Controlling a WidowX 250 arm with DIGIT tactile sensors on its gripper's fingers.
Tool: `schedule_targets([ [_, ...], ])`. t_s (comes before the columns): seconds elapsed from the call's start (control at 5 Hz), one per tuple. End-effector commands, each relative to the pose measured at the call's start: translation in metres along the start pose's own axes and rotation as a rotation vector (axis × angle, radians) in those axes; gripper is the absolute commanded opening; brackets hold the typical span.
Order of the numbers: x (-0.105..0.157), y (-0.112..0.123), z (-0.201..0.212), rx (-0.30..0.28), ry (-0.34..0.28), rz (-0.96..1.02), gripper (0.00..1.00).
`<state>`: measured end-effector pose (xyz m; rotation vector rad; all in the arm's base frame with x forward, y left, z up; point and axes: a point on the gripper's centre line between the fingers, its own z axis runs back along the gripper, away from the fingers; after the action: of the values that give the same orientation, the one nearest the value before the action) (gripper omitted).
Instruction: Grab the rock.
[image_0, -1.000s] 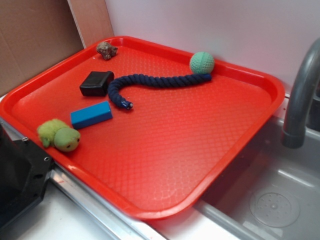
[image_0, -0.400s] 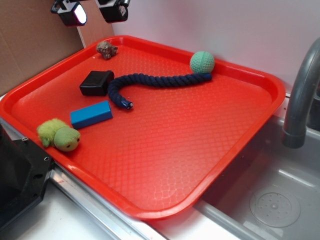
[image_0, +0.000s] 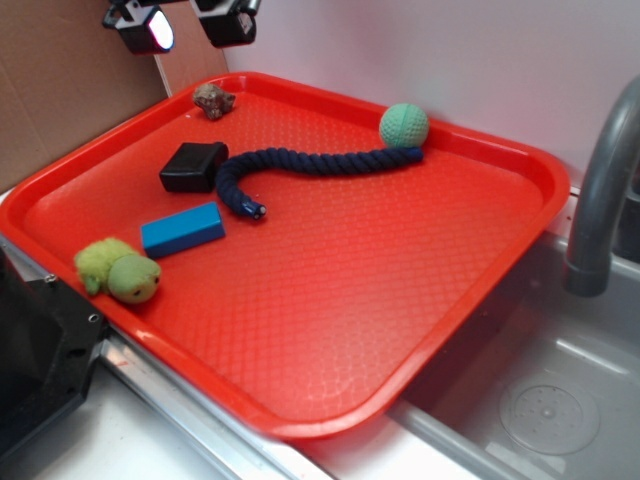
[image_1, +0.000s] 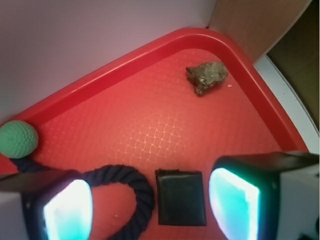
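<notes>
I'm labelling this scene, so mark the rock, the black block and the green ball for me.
rock (image_1: 207, 76): wrist view, middle of its lumpy top.
black block (image_1: 181, 197): wrist view, centre of its top face.
green ball (image_0: 404, 125): exterior view, middle of its front.

A bright red plastic tray (image_0: 420, 290) has a diamond-textured floor. At its eleven o'clock corner sits a mottled brown-grey lumpy rock (image_0: 214, 100). A dimpled mint-green ball (image_0: 404, 126) tips a navy twisted rope (image_0: 310, 165); a matte black block (image_0: 192, 167), plain blue block (image_0: 182, 229) and yellow-green plush toy (image_0: 118, 270) lie toward nine o'clock.
</notes>
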<state>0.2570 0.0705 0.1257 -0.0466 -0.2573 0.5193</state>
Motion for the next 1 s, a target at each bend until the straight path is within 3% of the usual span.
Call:
schedule_targets([
  [0.0, 0.040, 0.032, -0.030, 0.061, -0.024, 0.079, 1.00],
  [0.2, 0.061, 0.036, -0.062, 0.094, -0.009, 0.074, 1.00],
  [0.4, 0.075, 0.034, -0.085, 0.055, 0.021, -0.042, 1.00],
  [0.6, 0.074, 0.041, -0.095, 0.112, 0.036, -0.116, 1.00],
  [0.8, 0.064, 0.042, -0.080, 0.175, 0.007, -0.096, 1.00],
])
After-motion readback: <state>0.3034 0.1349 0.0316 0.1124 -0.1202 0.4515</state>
